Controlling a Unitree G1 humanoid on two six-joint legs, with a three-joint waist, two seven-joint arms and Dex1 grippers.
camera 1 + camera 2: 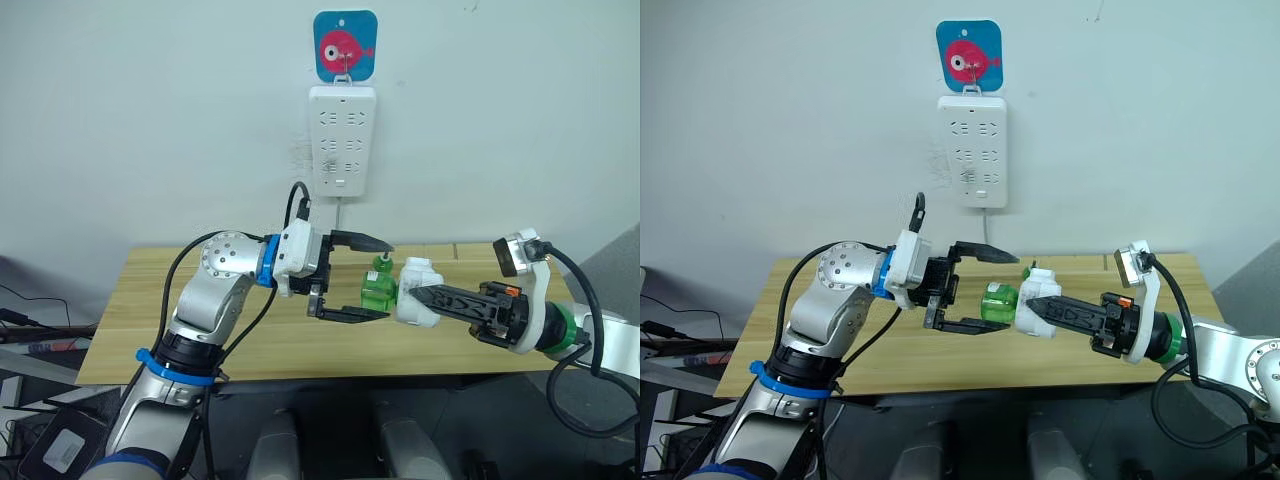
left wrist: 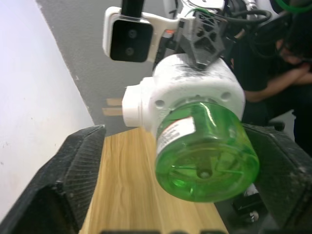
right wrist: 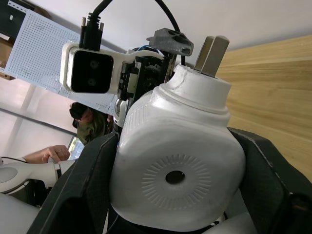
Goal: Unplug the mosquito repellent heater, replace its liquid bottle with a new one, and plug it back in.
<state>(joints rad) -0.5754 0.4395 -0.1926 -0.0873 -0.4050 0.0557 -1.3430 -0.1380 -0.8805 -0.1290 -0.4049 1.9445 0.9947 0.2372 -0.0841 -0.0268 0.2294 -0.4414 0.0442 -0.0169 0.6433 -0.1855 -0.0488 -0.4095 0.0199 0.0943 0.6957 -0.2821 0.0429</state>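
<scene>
The mosquito repellent heater (image 1: pixel 420 290) is a white rounded unit held in the air over the table, with my right gripper (image 1: pixel 413 296) shut on it. In the right wrist view its round-holed face (image 3: pixel 175 161) sits between the black fingers (image 3: pixel 80 187), and its metal prongs (image 3: pixel 212 53) stick out beyond. A green liquid bottle (image 1: pixel 377 290) is still screwed into the heater. My left gripper (image 1: pixel 388 280) stands open around that bottle, one finger above it and one below. The left wrist view shows the bottle's base (image 2: pixel 207 156) between the spread fingers (image 2: pixel 73 170).
A long white power strip (image 1: pixel 342 140) hangs on the wall under a blue fish hook (image 1: pixel 345 45), behind and above the grippers. The wooden table (image 1: pixel 150 320) lies below both arms. A person (image 2: pixel 287 63) sits beyond the table's right end.
</scene>
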